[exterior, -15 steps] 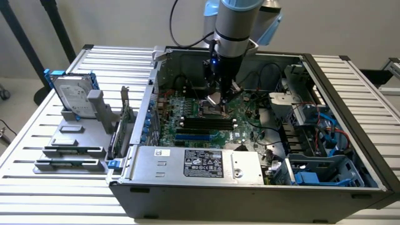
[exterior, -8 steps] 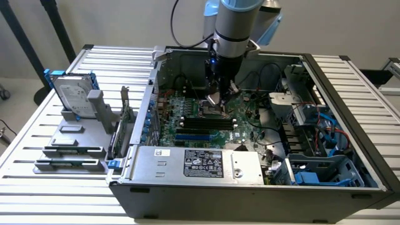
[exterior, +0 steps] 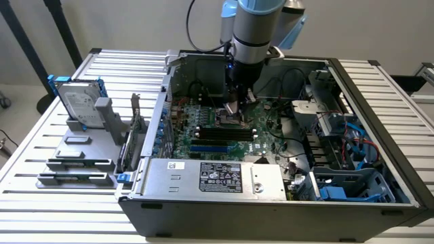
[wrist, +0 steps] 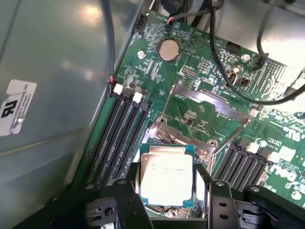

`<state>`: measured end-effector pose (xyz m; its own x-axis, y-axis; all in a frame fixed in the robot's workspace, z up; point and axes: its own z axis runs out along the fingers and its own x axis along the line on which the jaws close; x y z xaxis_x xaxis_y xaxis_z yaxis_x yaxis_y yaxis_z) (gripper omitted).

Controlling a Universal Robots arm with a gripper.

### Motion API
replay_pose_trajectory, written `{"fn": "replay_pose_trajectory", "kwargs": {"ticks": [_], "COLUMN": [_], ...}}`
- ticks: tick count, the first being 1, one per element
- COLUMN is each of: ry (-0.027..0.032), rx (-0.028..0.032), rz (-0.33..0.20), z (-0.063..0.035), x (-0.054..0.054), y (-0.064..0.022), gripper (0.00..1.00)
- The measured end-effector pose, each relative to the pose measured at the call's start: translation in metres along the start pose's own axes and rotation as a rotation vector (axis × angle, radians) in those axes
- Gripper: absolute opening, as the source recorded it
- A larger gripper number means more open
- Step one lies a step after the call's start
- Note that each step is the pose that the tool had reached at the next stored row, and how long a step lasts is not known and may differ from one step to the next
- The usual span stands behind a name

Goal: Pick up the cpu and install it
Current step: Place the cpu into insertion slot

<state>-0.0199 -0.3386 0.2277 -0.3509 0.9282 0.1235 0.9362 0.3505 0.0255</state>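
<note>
The small flat square cpu [wrist: 166,173], with its silvery metal top and pale rim, sat between the two black fingers [wrist: 129,194] of the end effector [wrist: 168,183]. The fingers stood against its opposite edges, so the end effector was grasping the cpu. The chip lay level with its printed face up, held low over the green motherboard [wrist: 157,71], right at the silver metal socket frame [wrist: 183,139]; whether it already touched the socket could not be told.

Just beyond the fingertips, the thin silver hinged retention plate [wrist: 209,98] stood swung open. Further ahead of the end effector lay a round silver coin battery [wrist: 167,49], and thin black cables [wrist: 224,71] looped across the board near it. Rows of long black memory slots [wrist: 119,136] ran along one side of the end effector, and a shorter group lay on the other side.

In the exterior view, the pale grey and blue robot arm [exterior: 254,30] reached straight down into the open grey metal computer case [exterior: 271,216]. Nearer the camera than the end effector, a silver boxy power supply with a black label [exterior: 217,178] lay inside the case. Well away from the end effector, toward the exterior view's left, a large silver hard drive in a blue bracket [exterior: 80,104] stood upright in a grey parts holder [exterior: 74,152] on the slatted metal tabletop [exterior: 34,203].
</note>
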Motion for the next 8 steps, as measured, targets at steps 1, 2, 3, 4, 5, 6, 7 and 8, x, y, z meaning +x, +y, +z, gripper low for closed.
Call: {"fn": "replay_pose_trajectory", "kwargs": {"ticks": [1,2,3,4,5,6,7,8], "ry": [-0.0005,-0.0010,-0.0015,-0.0019,-0.0024,-0.0028,-0.0032,-0.0038], "rx": [-0.0022,-0.0044,-0.0065,-0.0089,-0.0111,-0.0134,-0.0156,-0.0174], "rz": [0.018,0.036,0.053,0.071,0.090,0.107,0.126,0.140], "z": [0.0008,0.0017,0.0025,0.0034,0.0043,0.0052,0.0058,0.0060], "x": [-0.0001,-0.0002,-0.0003,-0.0005,-0.0006,-0.0007,-0.0008,-0.0008], "y": [0.0000,-0.0001,-0.0001,-0.0001,-0.0001,-0.0001,-0.0001,-0.0002], "gripper": [0.55,0.55,0.55,0.55,0.55,0.55,0.55,0.55]}}
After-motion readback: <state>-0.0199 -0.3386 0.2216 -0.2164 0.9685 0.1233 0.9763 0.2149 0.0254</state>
